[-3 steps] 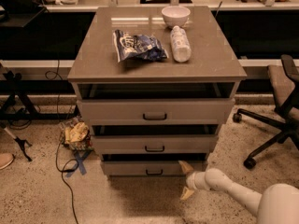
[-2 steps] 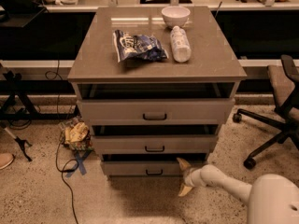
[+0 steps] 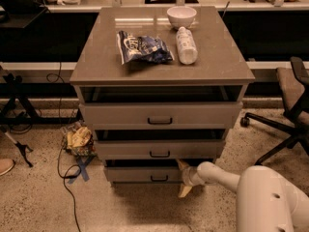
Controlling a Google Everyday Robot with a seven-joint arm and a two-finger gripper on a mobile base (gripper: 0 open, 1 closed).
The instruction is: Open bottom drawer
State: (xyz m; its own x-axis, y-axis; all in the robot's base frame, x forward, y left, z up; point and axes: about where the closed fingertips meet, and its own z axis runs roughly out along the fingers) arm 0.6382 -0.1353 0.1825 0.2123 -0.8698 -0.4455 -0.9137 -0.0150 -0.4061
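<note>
The bottom drawer (image 3: 140, 174) is the lowest, narrowest of three grey-taupe drawer fronts, with a small dark bar handle (image 3: 159, 179) at its centre. A dark gap shows above its front. My gripper (image 3: 184, 179) reaches in from the lower right on a white arm (image 3: 219, 176). Its two pale fingers (image 3: 183, 165) are spread, one above and one below, at the right part of the bottom drawer's front, right of the handle.
The middle drawer (image 3: 159, 149) and top drawer (image 3: 159, 115) sit above. On the cabinet top lie a chip bag (image 3: 142, 48), a white bottle (image 3: 186, 45) and a white bowl (image 3: 181, 16). A crumpled bag (image 3: 79, 140) and cable lie at left; an office chair (image 3: 289, 110) stands at right.
My arm has reached further left and my gripper has closed in on the right part of the bottom drawer's front. The drawers look unmoved.
</note>
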